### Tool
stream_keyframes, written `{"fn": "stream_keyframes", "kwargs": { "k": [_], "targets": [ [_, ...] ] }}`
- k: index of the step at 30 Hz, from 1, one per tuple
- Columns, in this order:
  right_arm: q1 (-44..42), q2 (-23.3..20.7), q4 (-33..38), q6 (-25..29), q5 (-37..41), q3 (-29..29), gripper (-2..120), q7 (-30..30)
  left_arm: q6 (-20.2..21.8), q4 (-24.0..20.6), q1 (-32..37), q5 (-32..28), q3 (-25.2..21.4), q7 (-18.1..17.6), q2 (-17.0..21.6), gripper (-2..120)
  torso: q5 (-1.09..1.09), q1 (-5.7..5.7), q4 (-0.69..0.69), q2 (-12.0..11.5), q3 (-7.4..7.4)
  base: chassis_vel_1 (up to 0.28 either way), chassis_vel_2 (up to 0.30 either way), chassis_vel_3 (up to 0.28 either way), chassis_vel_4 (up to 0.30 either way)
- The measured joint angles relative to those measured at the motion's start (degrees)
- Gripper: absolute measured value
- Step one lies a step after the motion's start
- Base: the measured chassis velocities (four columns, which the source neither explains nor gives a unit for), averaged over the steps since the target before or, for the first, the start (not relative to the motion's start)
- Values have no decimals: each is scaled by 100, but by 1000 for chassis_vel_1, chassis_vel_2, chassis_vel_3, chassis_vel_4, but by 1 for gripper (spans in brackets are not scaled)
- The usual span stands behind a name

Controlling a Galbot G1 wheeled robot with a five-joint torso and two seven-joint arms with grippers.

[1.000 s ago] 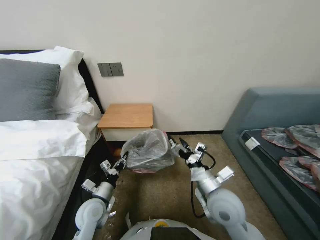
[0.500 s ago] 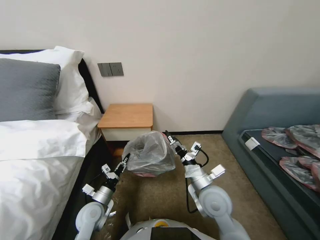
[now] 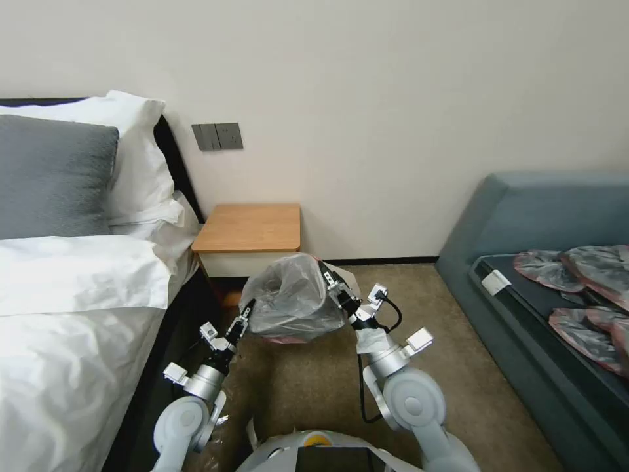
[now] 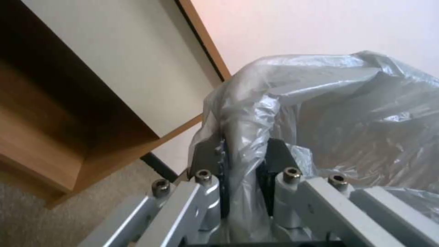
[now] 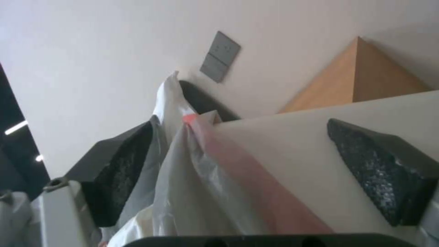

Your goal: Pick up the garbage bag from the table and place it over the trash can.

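The garbage bag (image 3: 291, 295), wrinkly grey film with a pinkish-red rim along its bottom edge, stands puffed up on the carpet in front of the table (image 3: 249, 226). The trash can is only partly hidden under the film. My left gripper (image 3: 247, 308) is at the bag's left side. In the left wrist view it (image 4: 240, 151) is shut on a bunched fold of the bag (image 4: 347, 103). My right gripper (image 3: 325, 276) is at the bag's right side. Its pads (image 5: 123, 171) stand wide open, with the bag's pink-edged rim (image 5: 192, 178) lying loose between them.
A bed (image 3: 65, 295) with white linen runs along the left, close to my left arm. A grey sofa (image 3: 544, 216) on the right carries a pile of flat bags (image 3: 576, 288). Bare carpet (image 3: 314, 373) lies between me and the bag.
My right arm has swung left and brought its open gripper up against the bag's right side. The left gripper has stayed on the bag's left edge.
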Motion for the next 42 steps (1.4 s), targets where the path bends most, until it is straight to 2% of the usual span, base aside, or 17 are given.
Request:
{"fn": "stream_keyframes", "kwargs": {
  "k": [6,9,14,16,17,21,23,24,26,27,30,42],
  "targets": [
    [-27,1,0,13,-79,-11,82,-23,-20,-1,7,4,-6,0,-6,9,0,0,0,0,0,0,0,0,0],
    [-48,2,-5,25,-162,-19,68,-43,-31,-1,7,9,-6,0,-13,9,0,0,0,0,0,0,0,0,0],
    [-63,-6,-3,42,-206,-33,58,-47,-33,-2,-4,15,-5,-12,-19,9,0,0,0,0,0,0,0,0,0],
    [-65,-9,1,49,-229,-39,47,-47,-33,-2,-9,25,5,-26,-26,9,0,0,0,0,0,0,0,0,0],
    [-65,-9,1,49,-229,-39,47,-47,-33,-2,-9,25,5,-26,-26,9,0,0,0,0,0,0,0,0,0],
    [-80,-6,18,62,-267,-66,28,-43,-33,-1,-19,43,32,-55,-42,9,0,0,0,0,0,0,0,0,0],
    [-83,-5,20,68,-277,-72,24,-42,-33,-1,-20,47,39,-61,-43,9,0,0,0,0,0,0,0,0,0],
    [-87,0,25,79,-296,-79,16,-39,-33,-2,-23,53,51,-63,-44,9,0,0,0,0,0,0,0,0,0],
    [-87,2,27,86,-307,-81,14,-38,-33,-2,-23,58,58,-64,-44,9,0,0,0,0,0,0,0,0,0],
    [-79,4,28,102,-330,-82,6,-31,-32,-11,-16,77,80,-64,-42,9,0,0,0,0,0,0,0,0,0],
    [-38,-5,28,133,-354,-70,0,0,-28,-39,10,122,122,-48,-27,9,0,0,0,0,0,0,0,0,0],
    [208,-111,-88,202,-427,42,0,128,-2,-72,61,264,182,112,-6,9,0,0,0,0,0,0,0,0,0]
  ]
}}
